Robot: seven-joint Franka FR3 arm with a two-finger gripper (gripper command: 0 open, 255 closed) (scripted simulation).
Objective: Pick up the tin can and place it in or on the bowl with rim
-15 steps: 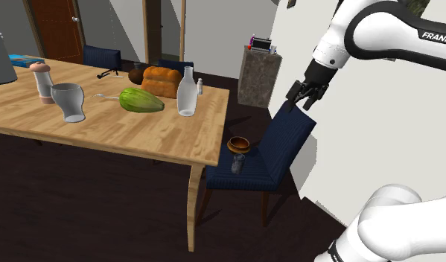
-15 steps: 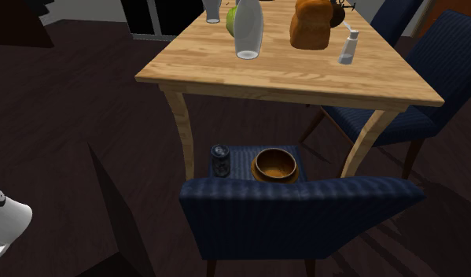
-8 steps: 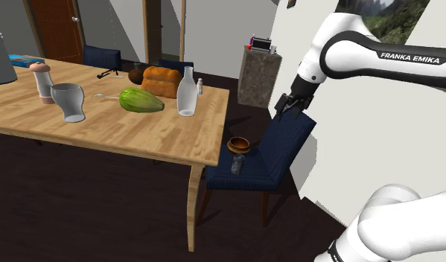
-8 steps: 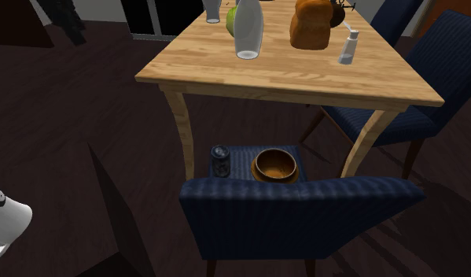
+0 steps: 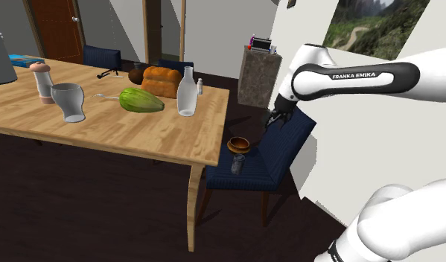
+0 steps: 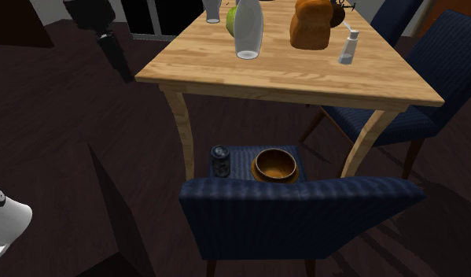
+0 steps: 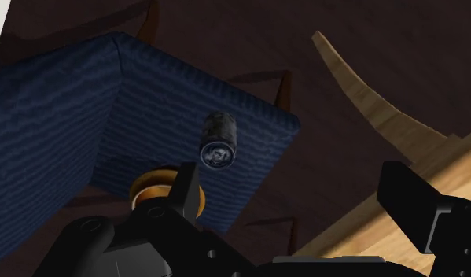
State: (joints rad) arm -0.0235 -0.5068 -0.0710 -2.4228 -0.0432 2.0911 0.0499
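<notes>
A small dark tin can (image 5: 237, 165) (image 6: 220, 160) stands upright on the seat of a blue chair (image 5: 251, 177) (image 6: 296, 212). Beside it on the same seat is a brown bowl with a rim (image 5: 239, 144) (image 6: 274, 165). My black gripper (image 5: 275, 119) (image 6: 119, 63) hangs open above the chair's backrest, well apart from both, and holds nothing. In the wrist view the can (image 7: 218, 140) lies ahead of the open gripper (image 7: 296, 197), and the bowl (image 7: 151, 191) is partly hidden behind one finger.
The chair is tucked by a wooden table (image 5: 139, 130) (image 6: 304, 75), close to its curved leg (image 5: 193, 201) (image 7: 367, 102). On the table stand a clear bottle (image 5: 186, 93), a melon (image 5: 141, 100), a bread loaf (image 5: 161, 82) and a glass (image 5: 68, 103). A grey cabinet (image 5: 257, 78) stands behind.
The arm has swung down and toward the shoulder view's left, bringing the gripper nearer the chair's backrest. The fingers stayed open. Can and bowl have not moved.
</notes>
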